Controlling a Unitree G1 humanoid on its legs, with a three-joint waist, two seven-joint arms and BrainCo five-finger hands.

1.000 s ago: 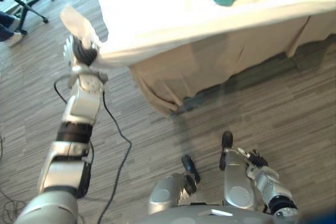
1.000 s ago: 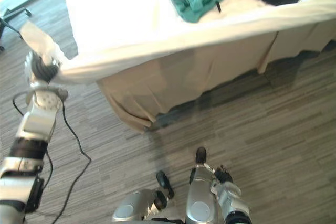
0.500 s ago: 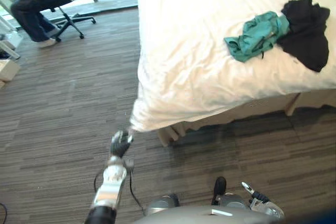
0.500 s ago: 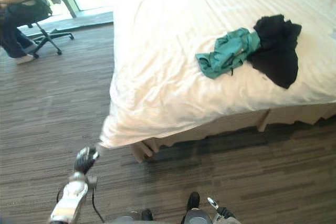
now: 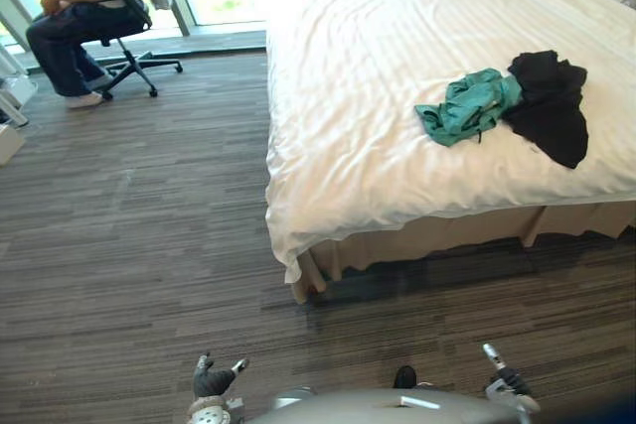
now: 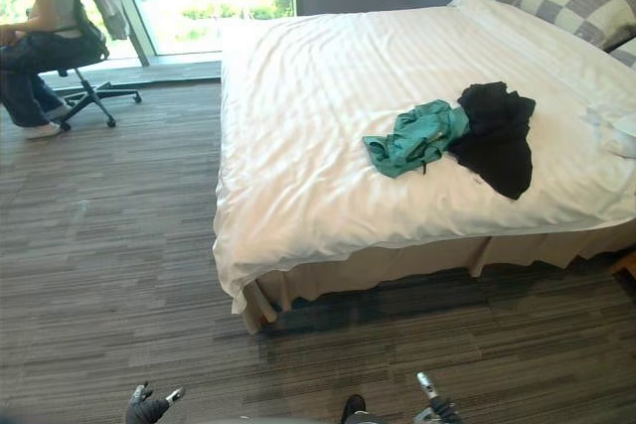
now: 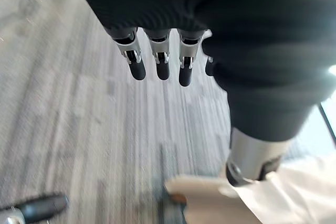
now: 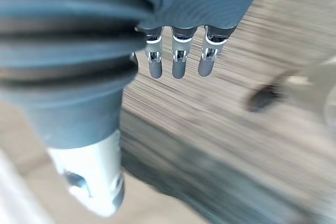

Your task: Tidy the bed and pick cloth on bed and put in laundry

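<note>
The left hand (image 5: 212, 382) hangs low at the near left over the floor (image 5: 129, 245), its fingers (image 7: 160, 62) straight and spread, holding nothing. The right hand (image 5: 509, 383) is low at the near right, also relaxed and empty. Beyond them, the white cover (image 5: 368, 116) lies quite smooth on the bed (image 5: 427, 240) and drapes over its near left corner, so the tidying looks mostly done, in my judgement. The picking is not yet begun: the teal cloth (image 5: 465, 108) and the black cloth (image 5: 550, 106), touching each other, lie on the right part of the bed, and I see no laundry container. One second ago the left hand was raised and clenched on the cover's corner; now it is released and lowered. The camera also lifted, so most of the bed and the person (image 5: 72, 17) on an office chair (image 5: 134, 57) at the far left came into view.
</note>
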